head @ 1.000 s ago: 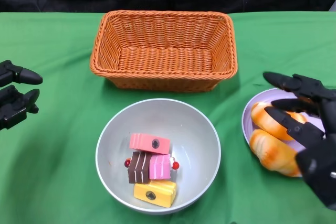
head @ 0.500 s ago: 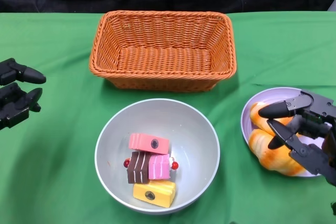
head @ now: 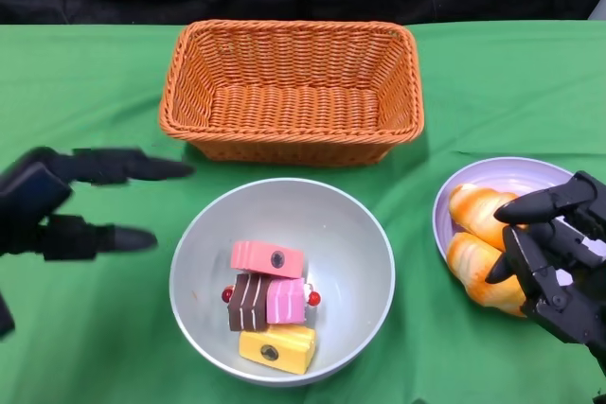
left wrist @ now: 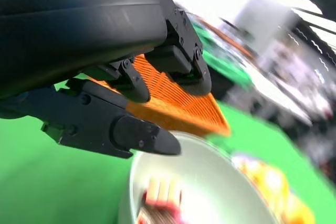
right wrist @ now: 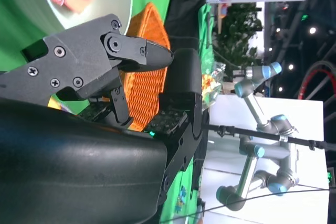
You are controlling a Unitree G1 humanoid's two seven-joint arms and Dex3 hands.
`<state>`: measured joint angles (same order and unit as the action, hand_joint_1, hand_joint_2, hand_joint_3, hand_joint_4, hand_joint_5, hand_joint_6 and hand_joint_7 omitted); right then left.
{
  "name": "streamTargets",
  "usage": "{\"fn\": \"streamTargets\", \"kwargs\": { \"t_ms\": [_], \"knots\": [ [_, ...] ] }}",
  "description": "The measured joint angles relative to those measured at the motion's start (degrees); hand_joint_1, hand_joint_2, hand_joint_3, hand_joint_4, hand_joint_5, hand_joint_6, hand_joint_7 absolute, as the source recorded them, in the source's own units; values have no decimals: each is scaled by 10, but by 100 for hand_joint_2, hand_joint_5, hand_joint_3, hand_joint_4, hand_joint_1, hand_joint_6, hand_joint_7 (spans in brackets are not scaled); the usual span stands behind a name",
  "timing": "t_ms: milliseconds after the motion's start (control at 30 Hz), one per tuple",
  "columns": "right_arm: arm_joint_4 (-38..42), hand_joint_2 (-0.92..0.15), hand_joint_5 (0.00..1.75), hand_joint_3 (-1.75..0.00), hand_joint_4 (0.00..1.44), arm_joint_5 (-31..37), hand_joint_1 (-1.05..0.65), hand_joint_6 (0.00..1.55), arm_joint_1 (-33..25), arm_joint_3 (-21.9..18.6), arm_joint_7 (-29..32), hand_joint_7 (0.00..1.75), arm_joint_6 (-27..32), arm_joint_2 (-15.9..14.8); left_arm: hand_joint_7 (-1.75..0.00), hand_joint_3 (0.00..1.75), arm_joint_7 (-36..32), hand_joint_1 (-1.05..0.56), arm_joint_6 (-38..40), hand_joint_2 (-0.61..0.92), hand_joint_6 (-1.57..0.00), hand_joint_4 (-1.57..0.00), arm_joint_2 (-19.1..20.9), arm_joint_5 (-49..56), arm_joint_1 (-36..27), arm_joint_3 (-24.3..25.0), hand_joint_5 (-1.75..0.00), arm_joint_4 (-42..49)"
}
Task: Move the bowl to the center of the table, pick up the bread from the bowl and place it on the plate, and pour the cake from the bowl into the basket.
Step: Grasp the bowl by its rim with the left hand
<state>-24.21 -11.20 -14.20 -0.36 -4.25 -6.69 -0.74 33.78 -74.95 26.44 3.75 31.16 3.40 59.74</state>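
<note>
A grey bowl [head: 350,234] sits at the table's near middle with several toy cake pieces [head: 270,305] inside. Two bread rolls [head: 483,248] lie on the lilac plate [head: 516,175] at the right. My right hand [head: 559,267] hovers over the plate's near side, fingers closed, holding nothing. My left hand [head: 57,205] is open to the left of the bowl, fingers stretched toward it without touching. The left wrist view shows the bowl [left wrist: 210,166], blurred, beyond my fingers [left wrist: 136,135]. The orange wicker basket [head: 292,92] stands behind the bowl.
Green cloth [head: 95,347] covers the table, with a dark backdrop behind its far edge. The right wrist view shows the basket [right wrist: 144,85] and other robot arms [right wrist: 262,124] beyond the table.
My left hand has swung in from the left edge toward the bowl and spread its fingers. My right hand has shifted a little over the bread and closed its fingers.
</note>
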Motion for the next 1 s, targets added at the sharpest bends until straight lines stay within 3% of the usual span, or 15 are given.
{"fn": "streamTargets", "kwargs": {
  "t_ms": [233,567,1000],
  "knots": [
    [0,-66,161,-84,72,-5,-10,70,0,-5,-5,122,9,0,-3,0,-37,-58,-150,79,-60,-63,23,81,9,-12,-7,1],
    [0,-64,162,-88,69,-4,-11,70,0,-18,-5,121,16,0,-6,0,-114,-63,-171,76,-82,-87,50,190,35,-33,-10,-24],
    [-1,-64,162,-90,69,-12,-9,71,-1,-19,-4,118,22,6,-4,2,-336,-63,-172,80,-96,-102,64,404,48,-116,-7,-85]
  ]
}}
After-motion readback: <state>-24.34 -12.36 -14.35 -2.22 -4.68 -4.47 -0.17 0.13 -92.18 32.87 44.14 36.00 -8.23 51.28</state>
